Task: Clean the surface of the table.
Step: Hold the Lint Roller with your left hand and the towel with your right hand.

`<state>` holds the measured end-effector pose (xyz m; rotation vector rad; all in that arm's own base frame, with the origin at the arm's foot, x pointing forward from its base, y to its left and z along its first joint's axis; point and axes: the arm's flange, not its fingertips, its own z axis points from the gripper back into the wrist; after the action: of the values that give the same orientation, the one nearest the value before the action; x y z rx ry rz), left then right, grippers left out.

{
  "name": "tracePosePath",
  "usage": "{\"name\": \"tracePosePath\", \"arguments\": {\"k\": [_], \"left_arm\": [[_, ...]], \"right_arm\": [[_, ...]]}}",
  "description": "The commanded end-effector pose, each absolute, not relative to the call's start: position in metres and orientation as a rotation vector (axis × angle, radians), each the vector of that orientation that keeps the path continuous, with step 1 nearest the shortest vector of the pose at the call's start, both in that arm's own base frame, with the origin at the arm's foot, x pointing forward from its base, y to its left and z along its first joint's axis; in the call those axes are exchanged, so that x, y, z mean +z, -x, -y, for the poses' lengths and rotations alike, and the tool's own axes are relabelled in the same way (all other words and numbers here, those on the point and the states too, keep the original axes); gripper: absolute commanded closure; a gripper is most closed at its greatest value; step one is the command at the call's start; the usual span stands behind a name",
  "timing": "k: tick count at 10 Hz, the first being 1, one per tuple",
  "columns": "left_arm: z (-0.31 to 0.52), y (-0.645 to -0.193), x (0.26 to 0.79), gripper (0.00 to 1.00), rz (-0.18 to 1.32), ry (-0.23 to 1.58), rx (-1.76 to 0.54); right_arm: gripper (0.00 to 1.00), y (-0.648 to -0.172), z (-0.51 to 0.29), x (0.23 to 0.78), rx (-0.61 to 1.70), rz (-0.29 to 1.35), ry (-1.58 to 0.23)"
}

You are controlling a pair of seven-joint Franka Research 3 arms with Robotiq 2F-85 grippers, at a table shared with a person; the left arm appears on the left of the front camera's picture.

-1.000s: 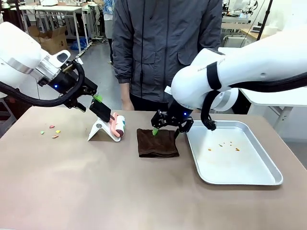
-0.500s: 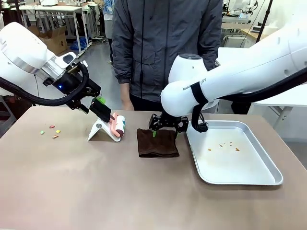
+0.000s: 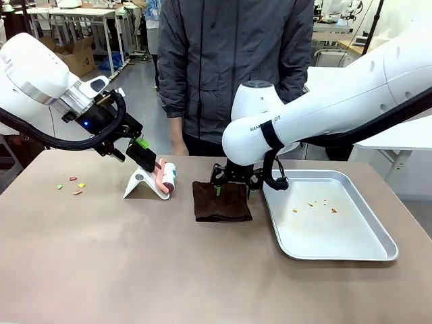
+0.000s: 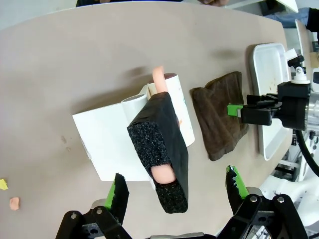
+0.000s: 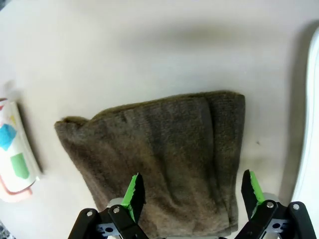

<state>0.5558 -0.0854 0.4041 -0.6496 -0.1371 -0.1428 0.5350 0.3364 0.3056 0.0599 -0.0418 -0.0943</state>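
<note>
The right fingers spread wide over the dark brown folded cloth on the broad matte taupe bench; left fingers wide too, flanking the black foam-wrapped roller handle at the cloth's nine o'clock.

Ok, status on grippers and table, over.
Left gripper open, straddling lint roller handle. Right gripper open above brown cloth. Table: crumbs at its left end, not yet wiped.
</note>
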Motion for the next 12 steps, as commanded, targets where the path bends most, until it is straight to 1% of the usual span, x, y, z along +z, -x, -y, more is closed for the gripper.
{"name": "tracePosePath", "arguments": {"k": [1, 5, 6, 7, 8, 9, 11, 12], "left_arm": [[0.0853, -0.5603, 0.4081, 0.00, 0.118, 0.632, -0.147], [0.0859, -0.5612, 0.4067, 0.00, 0.115, 0.632, -0.149], [0.0861, -0.5616, 0.4064, 0.07, 0.120, 0.632, -0.143], [0.0862, -0.5614, 0.4063, 0.51, 0.124, 0.631, -0.143], [0.0863, -0.5615, 0.4064, 0.67, 0.124, 0.624, -0.145], [0.0863, -0.5615, 0.4066, 1.00, 0.124, 0.622, -0.148], [0.0862, -0.5620, 0.4064, 1.00, 0.128, 0.628, -0.146], [0.0862, -0.5619, 0.4064, 0.86, 0.128, 0.630, -0.145]], "right_arm": [[0.00, -0.5391, -0.3404, 0.3020, -0.125, 0.053, -0.012], [0.00, -0.5386, -0.3387, 0.2981, -0.098, 0.034, -0.037], [0.00, -0.5386, -0.3388, 0.2982, -0.093, 0.021, -0.044], [0.53, -0.5374, -0.3390, 0.2986, -0.087, 0.009, -0.051], [0.60, -0.5372, -0.3393, 0.2987, -0.081, -0.002, -0.061], [1.00, -0.5373, -0.3393, 0.2989, -0.081, -0.005, -0.068], [1.00, -0.5359, -0.3399, 0.2998, -0.067, -0.014, -0.078], [0.86, -0.5355, -0.3401, 0.3005, -0.060, -0.018, -0.083]]}}
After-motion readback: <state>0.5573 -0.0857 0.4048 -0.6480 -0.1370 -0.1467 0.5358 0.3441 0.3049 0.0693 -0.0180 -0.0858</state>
